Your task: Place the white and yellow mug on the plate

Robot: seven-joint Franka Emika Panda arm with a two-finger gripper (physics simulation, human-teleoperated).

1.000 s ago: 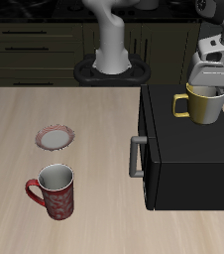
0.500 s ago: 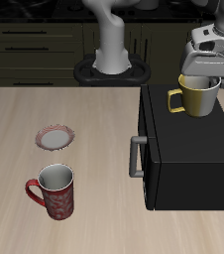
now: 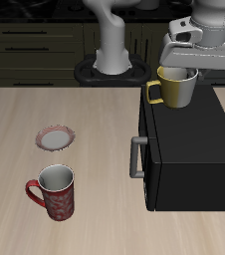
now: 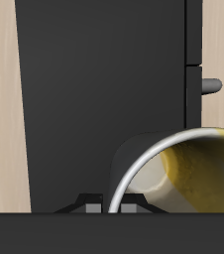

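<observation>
The white and yellow mug [image 3: 176, 88] hangs in the air above the back edge of the black microwave [image 3: 189, 149], its yellow handle toward the plate's side. My gripper [image 3: 187, 69] is shut on the mug's rim and holds it up. In the wrist view the mug's pale rim and yellow wall [image 4: 195, 177] show close up, over the microwave's dark top [image 4: 104, 79]. The plate [image 3: 56, 137], small, white with a reddish-pink rim, lies flat on the wooden table, well apart from the mug.
A dark red patterned mug [image 3: 55, 191] with a red handle stands upright near the table's front edge, in front of the plate. The microwave's door handle [image 3: 136, 156] faces the plate's side. The robot base [image 3: 112, 62] stands at the table's back.
My gripper has carried the mug up and sideways across the microwave's top, toward the plate's side. The plate and the red mug have not moved.
</observation>
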